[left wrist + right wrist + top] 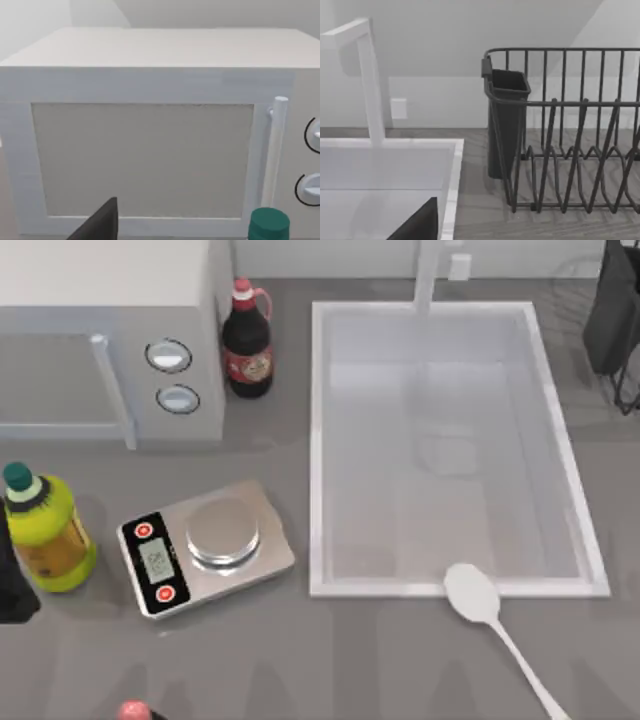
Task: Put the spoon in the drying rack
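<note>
The white spoon [475, 595] lies on the grey counter. Its bowl touches the sink's front rim, and its thin handle runs toward the front right corner. The drying rack [570, 150] of dark wire stands at the back right [622, 330], beyond the sink, with a dark cutlery cup [506, 125] on its near corner. A dark part of my right gripper [420, 225] shows low in the right wrist view, well short of the rack and holding nothing that I can see. My left arm [12, 580] sits at the table's left edge, and its gripper [100, 225] faces the microwave door.
A large white sink basin [318, 440] with a faucet [370, 85] fills the middle right. A white microwave [110, 330] stands at the back left beside a dark bottle [247, 340]. A yellow bottle [45, 530] and a kitchen scale [205, 545] sit at the front left.
</note>
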Motion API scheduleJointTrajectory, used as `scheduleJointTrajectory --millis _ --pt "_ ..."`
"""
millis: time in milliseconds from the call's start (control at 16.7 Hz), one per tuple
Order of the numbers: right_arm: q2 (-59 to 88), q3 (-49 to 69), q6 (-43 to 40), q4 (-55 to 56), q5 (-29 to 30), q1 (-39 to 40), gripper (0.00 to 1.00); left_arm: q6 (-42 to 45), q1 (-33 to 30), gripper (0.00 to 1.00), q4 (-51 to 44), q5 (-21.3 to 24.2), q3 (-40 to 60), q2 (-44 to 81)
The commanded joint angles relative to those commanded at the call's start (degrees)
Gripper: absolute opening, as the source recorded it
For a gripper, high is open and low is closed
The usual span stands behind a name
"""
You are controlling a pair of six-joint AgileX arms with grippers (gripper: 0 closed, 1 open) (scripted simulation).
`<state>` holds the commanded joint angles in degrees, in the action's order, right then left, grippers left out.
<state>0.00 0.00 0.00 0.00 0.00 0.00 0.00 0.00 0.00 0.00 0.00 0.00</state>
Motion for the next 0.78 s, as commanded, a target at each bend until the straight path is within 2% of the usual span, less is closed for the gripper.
scheduleJointTrajectory --millis 360,780 --pt "6.2 5.1 0.8 -5.3 0.2 3.4 1.0 0.0 0.0 1.0 0.0 0.0 0.0 0.0" --pt "38.3 25.1 4.5 -26.8 0.7 17.3 1.0 0.0 0.0 1.0 0.0 0.0 0.0 0.0"
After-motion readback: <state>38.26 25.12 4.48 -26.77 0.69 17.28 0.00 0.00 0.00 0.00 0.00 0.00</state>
